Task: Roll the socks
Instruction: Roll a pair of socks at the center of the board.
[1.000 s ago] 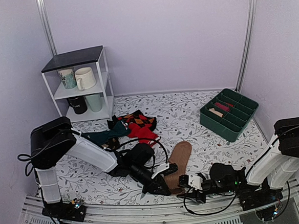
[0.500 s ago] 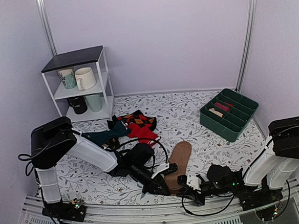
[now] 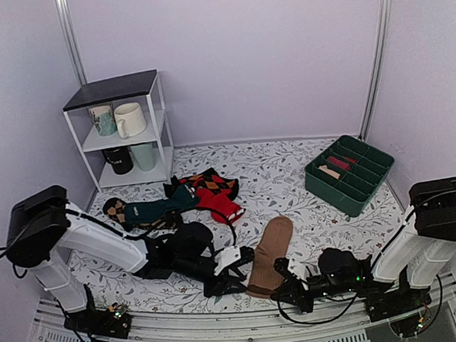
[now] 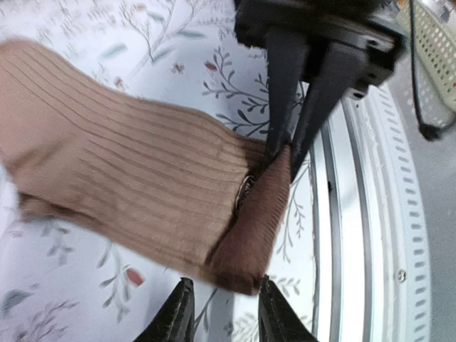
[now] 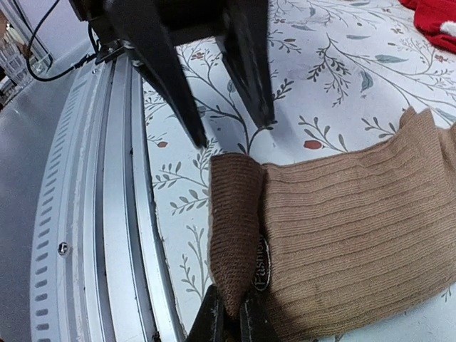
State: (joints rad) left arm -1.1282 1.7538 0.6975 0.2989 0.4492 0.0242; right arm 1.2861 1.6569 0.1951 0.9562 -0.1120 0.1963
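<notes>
By the table's front edge the left gripper stands spread, holding nothing, just beside the folded end; the socks, ribbed tan knit, lie with their long axis slanting from that edge away to the right, rounded end farthest. A small oval label partly reads "Fash"; the right gripper pinches the darker folded cuff.

Lower centre is tight: the left gripper and right gripper face each other across the near end of the tan-brown ribbed socks, beside the grey metal rail. Mid-frame, bare floral tablecloth lies open between the red-and-teal sock heap and the green compartmented tray.
</notes>
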